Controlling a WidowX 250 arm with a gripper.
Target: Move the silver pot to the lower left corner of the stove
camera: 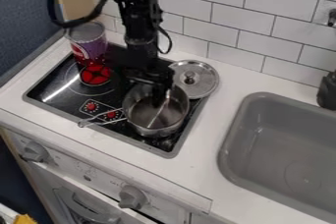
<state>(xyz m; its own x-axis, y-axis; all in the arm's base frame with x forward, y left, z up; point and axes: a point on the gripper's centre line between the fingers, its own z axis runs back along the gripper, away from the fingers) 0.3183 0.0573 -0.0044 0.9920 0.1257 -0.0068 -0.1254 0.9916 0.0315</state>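
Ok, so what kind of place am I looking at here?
Likely a toy or mock-up kitchen: a black stovetop with a pot on it, a grey sink, and white wall tiles.

Arm: black, jointed robot arm (139,29) with blocky housings and an uneven, stepped outline. Thick black cable (70,24): wide loop outside the upper section. Thin black cable (171,42): small loop beside the lower section. Gripper (159,100): black.

Ok so my arm (140,26)'s all black, the pot (157,132)'s silver, stovetop (49,90)'s black with a grey rim (148,148) and a red burner (96,74). Bench (197,159) is white, sink (282,134)'s plain grey, tiles (223,16) white with dark brick-pattern lines, canister (91,46) purple-and-red.
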